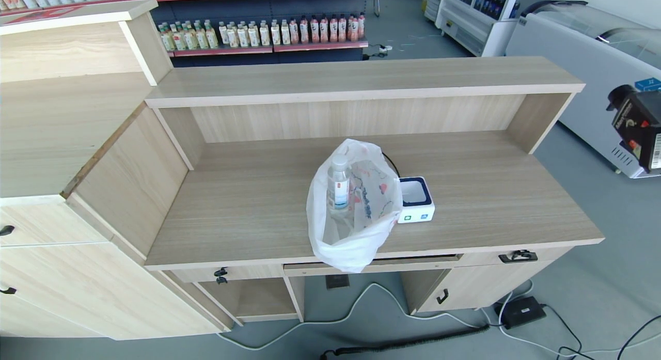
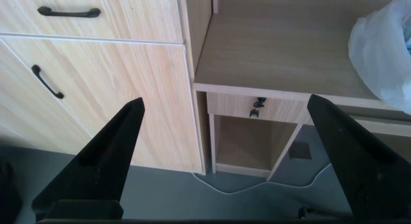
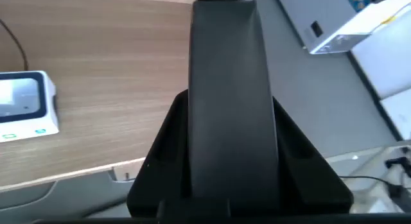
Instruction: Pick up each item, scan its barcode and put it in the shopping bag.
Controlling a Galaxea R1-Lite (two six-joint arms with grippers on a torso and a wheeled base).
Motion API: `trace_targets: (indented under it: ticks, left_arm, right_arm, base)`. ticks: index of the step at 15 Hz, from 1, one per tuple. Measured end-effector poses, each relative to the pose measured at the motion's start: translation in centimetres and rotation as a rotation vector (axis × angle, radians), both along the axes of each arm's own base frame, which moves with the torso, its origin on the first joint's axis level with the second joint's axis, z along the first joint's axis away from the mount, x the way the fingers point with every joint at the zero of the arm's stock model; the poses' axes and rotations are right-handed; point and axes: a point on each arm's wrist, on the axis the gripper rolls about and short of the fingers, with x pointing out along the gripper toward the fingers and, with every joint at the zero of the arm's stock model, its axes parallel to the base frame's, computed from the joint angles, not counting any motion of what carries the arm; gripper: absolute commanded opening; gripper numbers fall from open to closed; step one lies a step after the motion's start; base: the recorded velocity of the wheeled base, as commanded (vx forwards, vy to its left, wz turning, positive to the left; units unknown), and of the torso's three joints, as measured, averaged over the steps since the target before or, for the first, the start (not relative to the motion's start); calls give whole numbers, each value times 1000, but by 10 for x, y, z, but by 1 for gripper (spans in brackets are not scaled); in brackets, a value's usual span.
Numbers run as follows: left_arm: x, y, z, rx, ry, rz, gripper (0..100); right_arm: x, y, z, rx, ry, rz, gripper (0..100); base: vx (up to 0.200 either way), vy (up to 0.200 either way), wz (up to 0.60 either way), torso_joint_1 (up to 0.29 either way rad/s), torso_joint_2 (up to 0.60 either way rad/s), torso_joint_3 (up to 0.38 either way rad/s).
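Observation:
A white shopping bag point(image 1: 356, 210) stands open in the middle of the wooden counter point(image 1: 248, 205), its front hanging over the edge. A clear bottle point(image 1: 339, 183) stands upright inside it. A white and blue barcode scanner point(image 1: 415, 199) sits against the bag's right side. My right gripper point(image 3: 228, 115) is shut on a black boxy item point(image 1: 632, 123) with a barcode label, held off the counter's right end, above the floor. My left gripper point(image 2: 226, 101) is open and holds nothing, high in front of the counter's left end, with the bag point(image 2: 385, 51) off to its side.
The counter has a raised back shelf point(image 1: 361, 78) and a tall cabinet point(image 1: 62, 122) on its left. A chest freezer point(image 1: 583, 55) stands to the right. Cables and a power brick point(image 1: 520, 311) lie on the floor under the counter. Shelves of bottles point(image 1: 263, 33) stand behind.

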Motion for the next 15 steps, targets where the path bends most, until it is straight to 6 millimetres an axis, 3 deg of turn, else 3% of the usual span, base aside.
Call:
trace_targets:
  ticks: [3, 4, 6, 15]
  left_arm:
    - [0, 0, 0, 0, 0, 0, 100]
    - [0, 0, 0, 0, 1, 0, 100]
    - [0, 0, 0, 0, 1, 0, 100]
    - [0, 0, 0, 0, 0, 0, 100]
  right_arm:
    - [11, -5, -21, 77, 17, 27, 0]
    - [8, -5, -39, 82, 43, 26, 0]
    - [-1, -4, -54, 80, 31, 26, 0]
    - [-24, -2, -50, 0, -6, 35, 0]
  base:
    - [0, 0, 0, 0, 0, 0]
    - [0, 0, 0, 0, 0, 0]
    - [0, 0, 0, 0, 0, 0]
    - [0, 0, 0, 0, 0, 0]
